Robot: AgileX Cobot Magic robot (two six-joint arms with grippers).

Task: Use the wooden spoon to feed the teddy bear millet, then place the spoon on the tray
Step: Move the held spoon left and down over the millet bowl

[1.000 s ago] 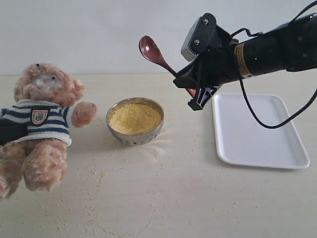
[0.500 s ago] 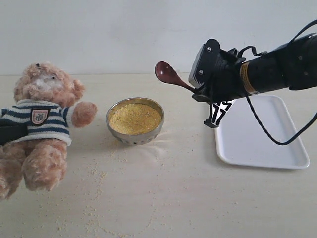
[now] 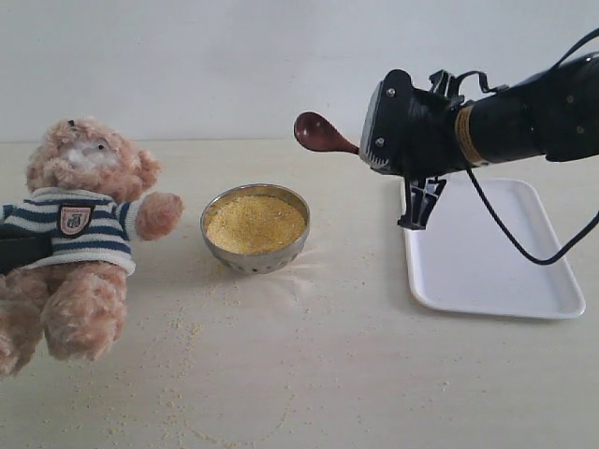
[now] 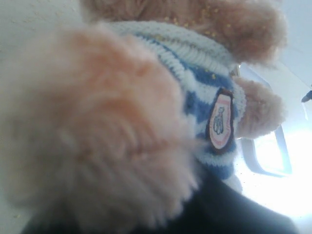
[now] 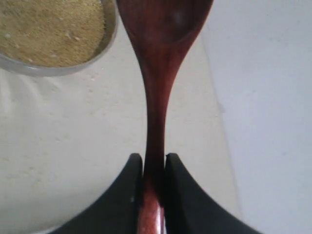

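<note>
Clamping the wooden spoon [image 5: 155,87] by its handle, right fingers [image 5: 119,195] flank it.

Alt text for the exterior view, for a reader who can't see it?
The right tool holds a wooden spoon in the air, between a metal bowl of millet and a white tray on a pale table. A teddy bear in a striped sweater is at the left, with stray grains scattered nearby.
</note>
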